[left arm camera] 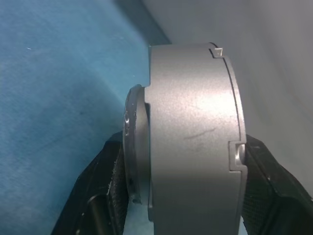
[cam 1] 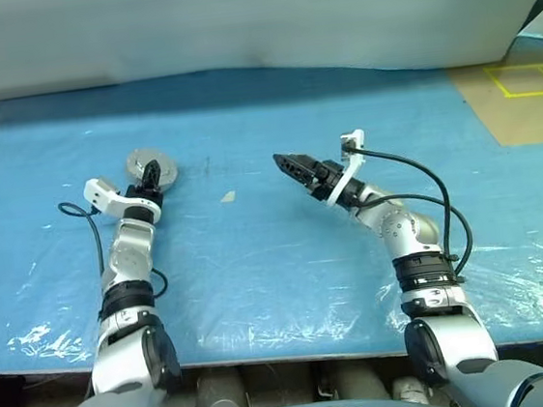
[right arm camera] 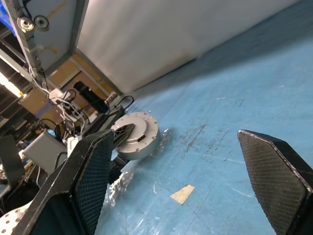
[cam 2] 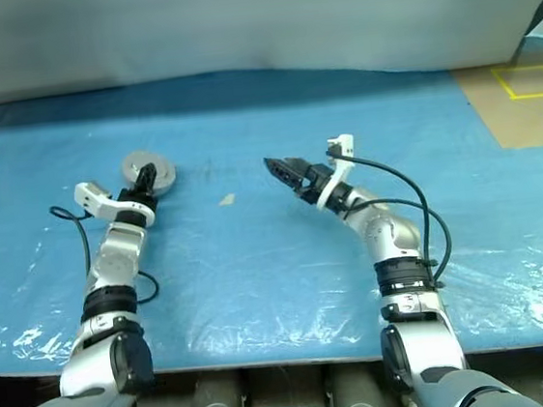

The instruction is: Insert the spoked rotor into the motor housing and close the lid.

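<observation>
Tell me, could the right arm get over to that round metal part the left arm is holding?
Probably yes. The right end effector stands open and empty, aimed toward the closed motor housing clamped in the left end effector. Between them lies bare blue table cover and a small scrap.

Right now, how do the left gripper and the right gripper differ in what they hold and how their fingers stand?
The left gripper is shut on the motor housing, one black finger on each side of its grey wall; the right gripper holds nothing.
The right gripper's fingers stand wide apart, while the left gripper's are spaced only by the housing.
The left gripper is near the blue table's left part; the right gripper hangs over its middle.
Both have black textured fingers.
</observation>
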Robot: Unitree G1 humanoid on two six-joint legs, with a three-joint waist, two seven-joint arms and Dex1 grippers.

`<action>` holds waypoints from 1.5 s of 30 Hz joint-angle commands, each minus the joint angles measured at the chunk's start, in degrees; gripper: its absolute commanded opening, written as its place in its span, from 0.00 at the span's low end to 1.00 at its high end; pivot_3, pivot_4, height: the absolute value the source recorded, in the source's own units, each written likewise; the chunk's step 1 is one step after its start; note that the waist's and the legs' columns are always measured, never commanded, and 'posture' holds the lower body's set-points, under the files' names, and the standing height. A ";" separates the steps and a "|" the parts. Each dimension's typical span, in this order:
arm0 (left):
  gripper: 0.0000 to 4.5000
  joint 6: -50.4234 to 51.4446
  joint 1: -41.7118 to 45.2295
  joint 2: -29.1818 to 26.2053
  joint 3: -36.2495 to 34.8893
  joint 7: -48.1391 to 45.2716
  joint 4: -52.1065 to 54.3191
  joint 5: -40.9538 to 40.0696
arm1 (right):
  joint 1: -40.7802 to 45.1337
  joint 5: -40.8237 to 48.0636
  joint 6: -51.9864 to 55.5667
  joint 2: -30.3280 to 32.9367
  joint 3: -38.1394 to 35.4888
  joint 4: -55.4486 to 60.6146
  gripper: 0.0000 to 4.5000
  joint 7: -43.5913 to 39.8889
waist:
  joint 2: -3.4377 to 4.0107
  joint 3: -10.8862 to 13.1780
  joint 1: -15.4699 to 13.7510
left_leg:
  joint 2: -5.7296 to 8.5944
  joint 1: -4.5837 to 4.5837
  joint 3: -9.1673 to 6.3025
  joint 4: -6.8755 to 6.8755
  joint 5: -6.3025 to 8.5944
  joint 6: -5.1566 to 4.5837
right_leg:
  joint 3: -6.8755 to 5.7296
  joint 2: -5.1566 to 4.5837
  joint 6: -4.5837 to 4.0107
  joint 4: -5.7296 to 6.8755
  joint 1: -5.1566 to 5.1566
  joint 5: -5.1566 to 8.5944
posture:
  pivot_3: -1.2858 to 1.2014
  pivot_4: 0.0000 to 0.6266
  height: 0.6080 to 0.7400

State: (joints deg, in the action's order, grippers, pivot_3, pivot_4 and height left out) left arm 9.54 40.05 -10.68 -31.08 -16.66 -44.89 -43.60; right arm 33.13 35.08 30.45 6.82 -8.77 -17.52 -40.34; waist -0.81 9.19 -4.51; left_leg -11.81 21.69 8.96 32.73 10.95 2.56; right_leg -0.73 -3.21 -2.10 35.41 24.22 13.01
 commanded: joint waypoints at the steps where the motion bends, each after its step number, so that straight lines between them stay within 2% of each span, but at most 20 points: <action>1: 0.58 -2.97 4.53 -1.61 -0.71 -1.35 -3.68 1.43 | 0.10 0.62 -0.71 0.31 -0.30 2.44 0.93 -0.69 | -0.03 0.02 -0.04 | 0.00 0.06 -0.09 0.05 0.00 0.00 | -0.06 -0.01 -0.01 0.01 0.00 0.00 | 0.52 0.24 1.00; 3: 0.58 -3.58 5.37 -2.29 -0.73 -1.76 -6.14 2.43 | -0.17 0.66 -0.63 0.44 -0.35 2.81 0.93 -0.71 | -0.03 0.02 -0.03 | 0.00 0.08 -0.19 0.08 0.00 0.00 | -0.16 -0.04 -0.03 0.09 0.00 0.00 | 0.52 0.24 1.00; 9: 0.98 -9.00 5.33 -4.85 -1.93 0.96 -9.30 5.44 | -0.46 0.63 -0.62 0.54 -0.31 3.07 0.94 -0.58 | -0.05 0.03 0.39 | -0.01 0.07 -0.27 0.23 0.01 0.02 | -0.21 -0.09 -0.07 0.22 -0.02 -0.02 | 0.52 0.24 1.00; 10: 1.00 -9.81 5.16 -5.38 -2.60 1.58 -9.39 5.45 | -0.43 0.61 -0.64 0.52 -0.27 3.04 0.94 -0.58 | -0.04 0.03 0.51 | -0.01 0.05 -0.27 0.24 0.02 0.03 | -0.22 -0.09 -0.09 0.23 -0.03 -0.03 | 0.52 0.24 1.00; 17: 1.00 -16.08 2.53 -10.29 -4.70 5.52 -9.08 7.95 | 0.54 -0.42 -1.74 0.13 0.33 1.56 0.94 -0.90 | -0.04 0.03 0.49 | -0.05 0.06 -0.32 0.25 0.11 0.20 | -0.36 -0.12 -0.15 0.22 -0.03 -0.06 | 0.52 0.24 1.00; 24: 1.00 -17.96 0.25 -10.53 -2.92 -0.39 -1.38 8.74 | 0.79 -5.14 -8.37 -0.58 1.39 0.10 0.94 0.74 | -0.05 0.03 0.12 | -0.04 0.08 -0.34 0.28 0.12 0.20 | -0.44 -0.21 -0.16 0.22 -0.07 -0.06 | 0.52 0.24 1.00; 29: 1.00 -13.23 -5.96 -7.64 7.89 -15.88 17.60 9.24 | 1.48 -7.36 -14.15 1.72 0.67 -1.04 0.94 -0.31 | -0.07 0.04 -0.16 | -0.04 0.12 -0.33 0.28 0.12 0.20 | -0.45 -0.23 -0.22 0.21 -0.07 -0.03 | 0.52 0.24 1.00; 33: 1.00 -11.39 -10.03 -8.64 17.18 -22.10 24.99 14.59 | 2.36 -11.18 -21.14 5.06 0.68 -4.40 0.94 -0.92 | -0.06 0.04 0.19 | -0.05 0.08 -0.30 0.28 0.12 0.20 | -0.44 -0.22 -0.40 0.23 -0.07 0.08 | 0.52 0.24 1.00; 38: 1.00 -14.07 -14.28 -11.58 27.90 -30.01 27.42 23.73 | 2.53 -16.36 -31.40 11.33 0.90 -11.39 0.94 -4.07 | -0.06 0.04 0.73 | -0.05 0.05 -0.28 0.28 0.12 0.19 | -0.42 -0.21 -0.41 0.23 -0.07 0.09 | 0.52 0.24 1.00; 45: 1.00 -12.96 -16.64 -12.50 33.00 -36.69 25.28 26.70 | -1.37 -25.28 -36.48 18.70 9.36 -15.88 0.97 -13.91 | -0.05 0.04 0.68 | -0.07 0.02 -0.27 0.27 0.12 0.16 | -0.41 -0.17 -0.46 0.25 -0.07 0.12 | 0.52 0.24 1.00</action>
State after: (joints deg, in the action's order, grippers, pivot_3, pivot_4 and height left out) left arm -3.80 23.84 -22.49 1.19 -51.45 -20.15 -17.28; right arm 32.80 11.74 -4.72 24.64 -1.51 -33.89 -51.50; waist -0.86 9.23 -3.82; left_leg -11.87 21.71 8.69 33.01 11.07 2.72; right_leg -1.14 -3.39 -2.57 35.67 24.14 13.13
